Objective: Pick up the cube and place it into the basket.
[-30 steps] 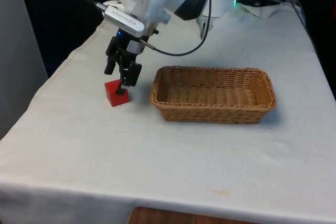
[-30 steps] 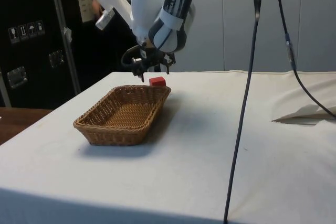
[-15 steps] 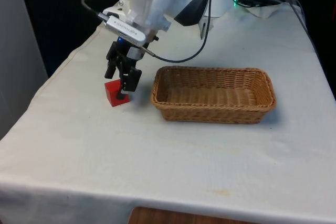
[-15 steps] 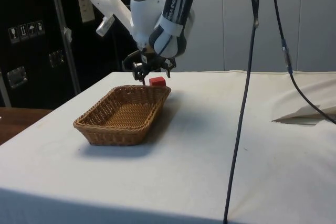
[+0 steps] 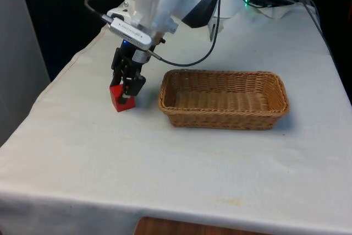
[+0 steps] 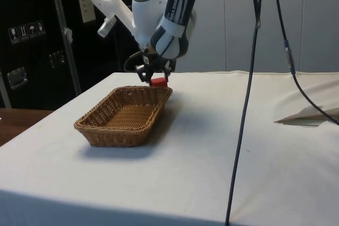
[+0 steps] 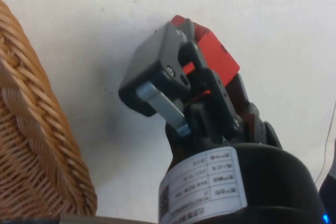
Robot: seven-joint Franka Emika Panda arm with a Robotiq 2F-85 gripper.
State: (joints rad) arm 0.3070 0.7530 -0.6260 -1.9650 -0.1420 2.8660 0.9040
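Note:
A red cube [image 5: 117, 103] rests on the white cloth at the front view's left, a short way from the wicker basket [image 5: 223, 123]. My black gripper [image 5: 126, 93] comes down on the cube from above, its fingers pressed against two opposite sides. In the wrist view the cube [image 7: 216, 57] sits between the two fingers, with the gripper [image 7: 203, 65] shut on it and the basket's rim [image 7: 37, 145] close beside. From the side, the cube [image 6: 158, 82] lies just beyond the basket's far end [image 6: 153, 92], under the gripper [image 6: 154, 77].
The long rectangular basket [image 6: 114, 135] holds nothing and lies across the table's middle. Black cables [image 6: 249, 93] hang down over the table in the side view. The table's edge [image 5: 66, 70] runs near the cube at the front view's left.
The fingers stood wide apart around the cube and have now closed onto its sides. The arm has sunk slightly; the cube has stayed in place on the cloth.

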